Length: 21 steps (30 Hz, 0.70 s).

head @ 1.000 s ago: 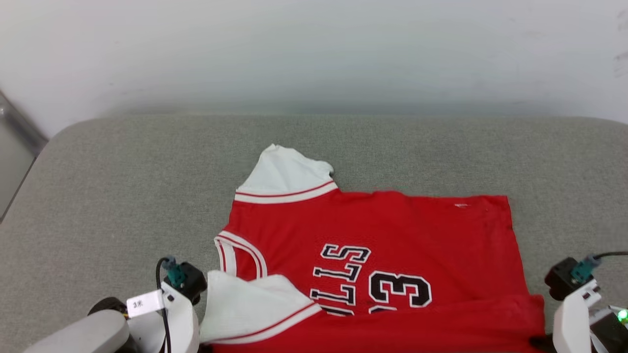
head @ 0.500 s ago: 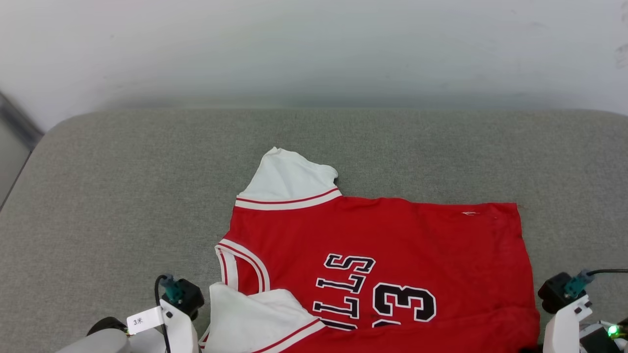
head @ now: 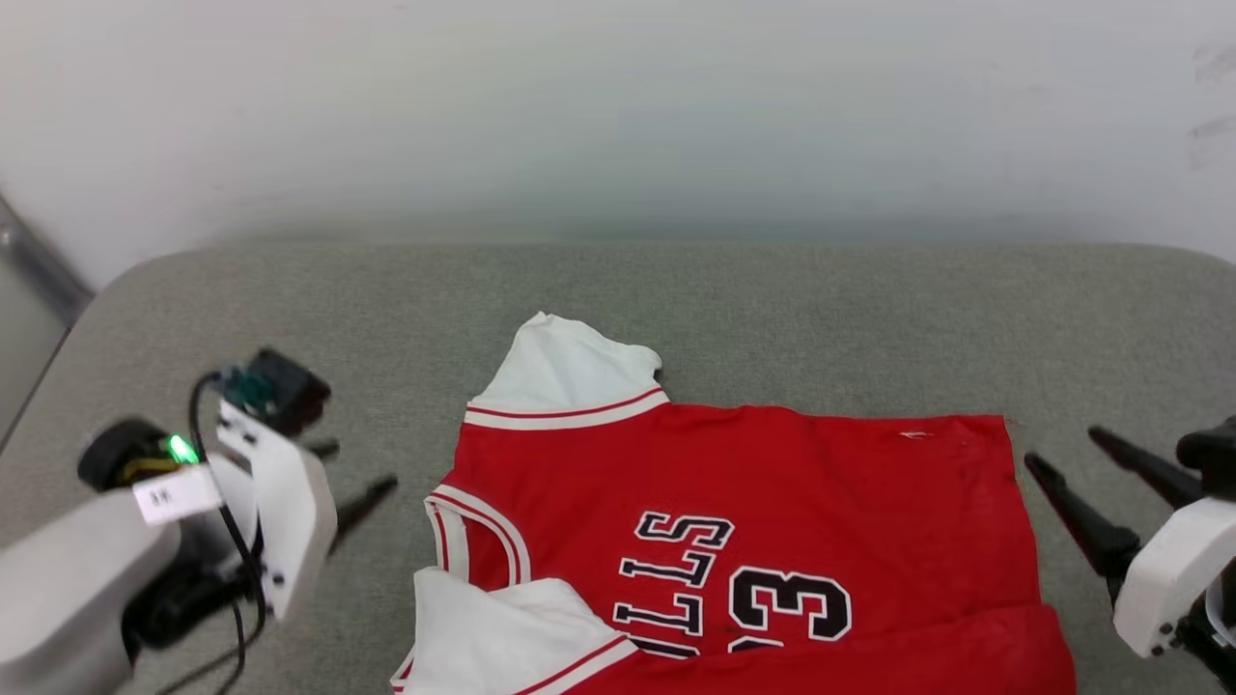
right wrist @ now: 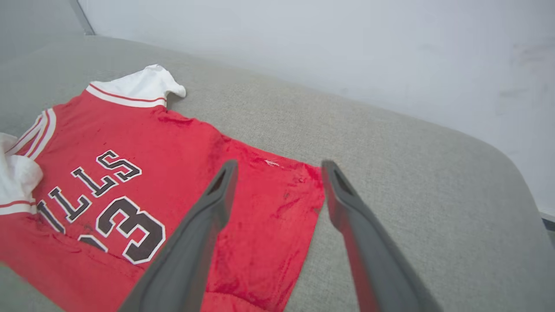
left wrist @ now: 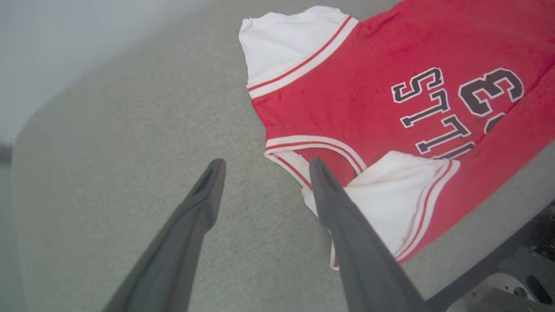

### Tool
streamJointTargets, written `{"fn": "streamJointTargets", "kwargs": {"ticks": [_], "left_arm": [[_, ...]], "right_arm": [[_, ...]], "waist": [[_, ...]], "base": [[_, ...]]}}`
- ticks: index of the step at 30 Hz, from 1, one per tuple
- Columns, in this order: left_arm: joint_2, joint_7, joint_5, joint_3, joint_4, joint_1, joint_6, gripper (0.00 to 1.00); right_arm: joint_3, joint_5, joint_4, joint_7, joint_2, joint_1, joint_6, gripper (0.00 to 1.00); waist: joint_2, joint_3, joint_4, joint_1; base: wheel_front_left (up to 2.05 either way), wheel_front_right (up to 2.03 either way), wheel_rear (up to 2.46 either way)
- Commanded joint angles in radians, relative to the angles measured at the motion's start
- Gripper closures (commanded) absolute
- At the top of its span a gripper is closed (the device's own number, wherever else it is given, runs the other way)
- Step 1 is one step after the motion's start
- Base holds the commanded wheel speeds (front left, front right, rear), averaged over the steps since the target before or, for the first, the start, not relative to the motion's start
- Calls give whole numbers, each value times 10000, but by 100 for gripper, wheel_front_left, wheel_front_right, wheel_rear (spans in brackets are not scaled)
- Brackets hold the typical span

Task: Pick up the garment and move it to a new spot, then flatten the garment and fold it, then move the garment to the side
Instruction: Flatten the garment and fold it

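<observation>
Red garment [head: 792, 483] spread on the grey cushion [head: 821, 299], both hands off it.

In the head view the garment lies front-up toward 6 o'clock, lettering showing, its neck end turned to 9 o'clock. The left hand [head: 359, 465] is at the garment's 9 o'clock, near it, fingers wide and gripping nothing. The right hand [head: 1062, 446] is at its 3 o'clock, just beside the hem, equally wide and empty.

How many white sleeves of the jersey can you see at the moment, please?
2. One sleeve lies spread at the jersey's far edge; the other sleeve is folded onto its red front at the near edge, beside the collar.
</observation>
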Motion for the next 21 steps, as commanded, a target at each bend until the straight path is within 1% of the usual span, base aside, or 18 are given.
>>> {"fn": "streamJointTargets", "kwargs": {"ticks": [1,5,8,10,14,16,19,20,21], "left_arm": [[-90,-254,298,188,110,-440,132,0],[-434,-751,798,562,643,-1271,245,0],[-699,-846,917,837,1232,-1974,119,0],[-911,-744,917,998,1687,-2521,-14,0],[-1382,-59,424,1339,2655,-3630,-366,0],[-1576,408,311,1410,3121,-4283,-552,0],[-1729,1467,269,1262,3798,-5198,-808,0],[-1729,1467,269,1262,3798,-5198,-808,0],[-1898,2168,39,1242,4250,-5688,-894,0]], "right_arm": [[-530,-514,-175,-438,425,221,-3,0],[-1881,-1901,-850,-1321,1574,626,-3,0],[-2760,-2837,-1549,-1755,2452,986,-3,0],[-3105,-3432,-2088,-1883,2927,1232,-3,0],[-3546,-4099,-3098,-1932,3760,1566,-3,0],[-3604,-4343,-3476,-1908,4015,1600,-3,0],[-3598,-4519,-3876,-2015,4300,1324,-3,0],[-3598,-4519,-3876,-2015,4300,1324,-3,0],[-3557,-4579,-3991,-2028,4413,1177,-3,0]], "waist": [[0,221,-171,1],[0,727,-534,1],[0,1222,-840,1],[0,1590,-1040,1],[0,2398,-1424,1],[0,2835,-1622,1],[0,3519,-1950,1],[0,3519,-1950,1],[0,3910,-2140,1]], "base": [[0,0,0],[0,0,0],[0,0,0],[0,0,0],[0,0,0],[0,0,0],[0,0,0],[0,0,0],[0,0,0]]}}
